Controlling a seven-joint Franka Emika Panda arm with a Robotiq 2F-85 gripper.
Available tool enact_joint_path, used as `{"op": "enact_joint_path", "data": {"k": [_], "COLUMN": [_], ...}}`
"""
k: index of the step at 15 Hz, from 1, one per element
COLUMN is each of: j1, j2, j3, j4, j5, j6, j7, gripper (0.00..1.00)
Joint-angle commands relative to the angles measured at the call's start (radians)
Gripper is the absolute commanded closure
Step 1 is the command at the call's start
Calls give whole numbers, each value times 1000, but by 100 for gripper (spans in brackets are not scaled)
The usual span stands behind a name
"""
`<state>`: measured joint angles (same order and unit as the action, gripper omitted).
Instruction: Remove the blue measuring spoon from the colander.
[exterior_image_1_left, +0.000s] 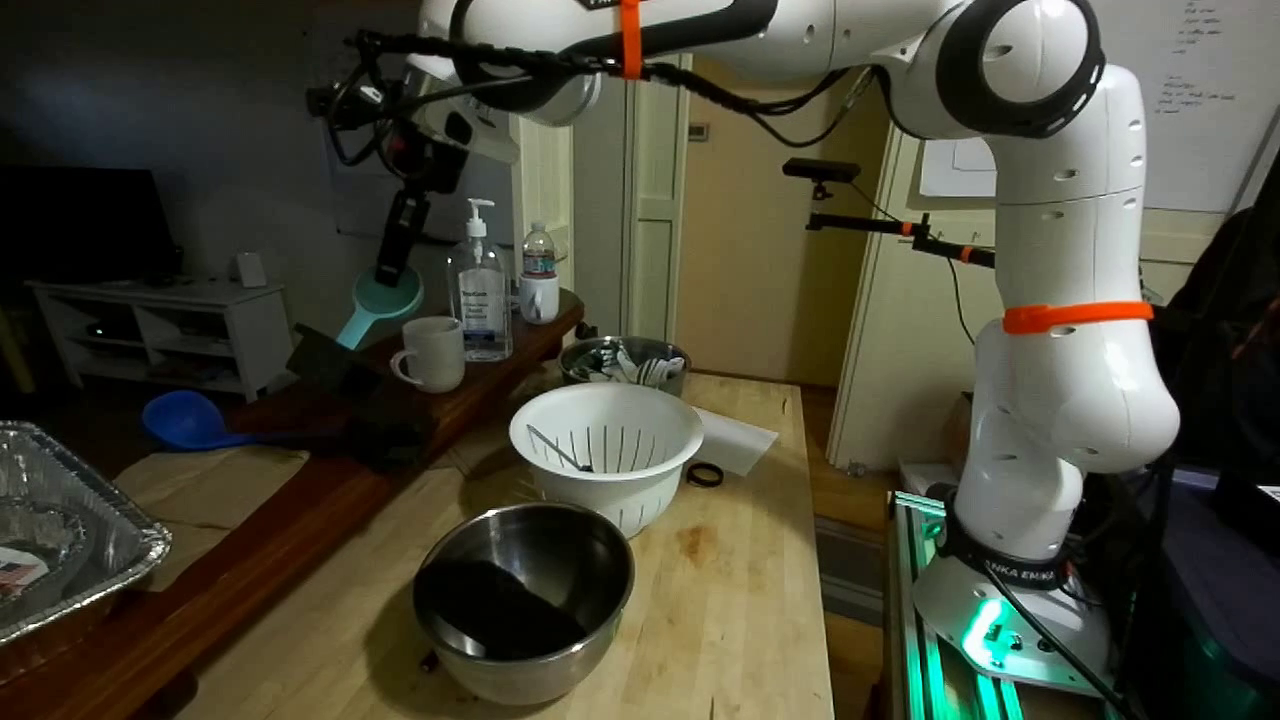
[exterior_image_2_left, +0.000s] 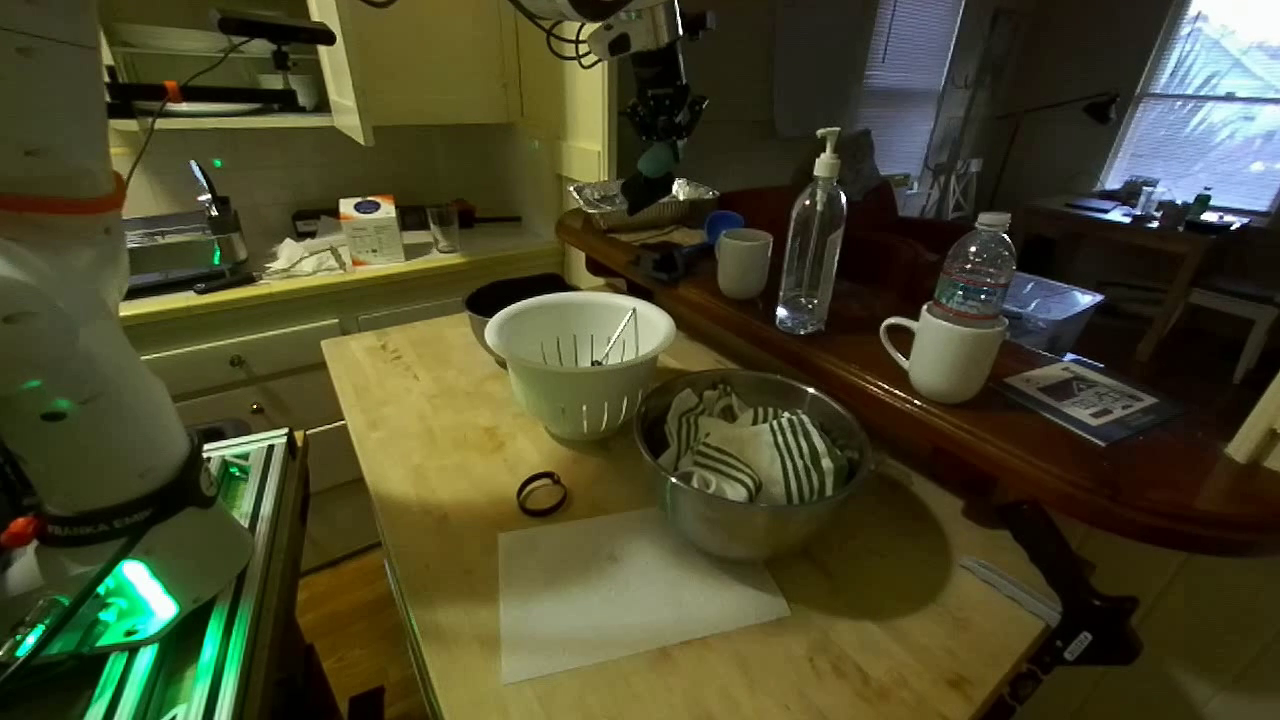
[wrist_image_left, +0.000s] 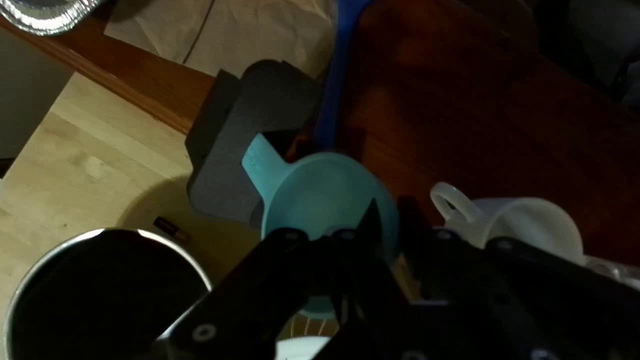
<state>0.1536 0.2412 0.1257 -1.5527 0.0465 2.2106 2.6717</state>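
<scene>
The blue spoon (exterior_image_1_left: 378, 304) is held outside the colander (exterior_image_1_left: 628, 492), above the dark ledge (exterior_image_1_left: 290, 540) along the long edge of the tabletop (exterior_image_1_left: 730, 570) opposite the robot's base (exterior_image_1_left: 1030, 635). Its bowl wall is pinched in the claw (exterior_image_1_left: 393, 272), which is almost fully closed. The colander is set on the tabletop between two steel bowls (exterior_image_1_left: 545, 675).

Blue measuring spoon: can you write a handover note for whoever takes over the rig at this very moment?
Gripper: closed on the blue measuring spoon, at its bowl end.
Spoon: held in the air, apparently over the wooden ledge, well apart from the colander.
Colander: upright on the table, with a thin item leaning inside; I can't tell what it is.
Done: the spoon is out.
Left: probably just lowering the spoon to a stable spot and opening the gripper; the task names no place.
</scene>
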Motion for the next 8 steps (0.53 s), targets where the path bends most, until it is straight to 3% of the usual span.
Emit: {"op": "enact_joint_path", "data": {"k": [1, 8], "j1": [49, 40], "j2": [144, 390], "j3": [-16, -15], "j4": [172, 430], "j5": [-21, 89], "j6": [-19, -147], "j7": [25, -53], "gripper": [97, 97]}}
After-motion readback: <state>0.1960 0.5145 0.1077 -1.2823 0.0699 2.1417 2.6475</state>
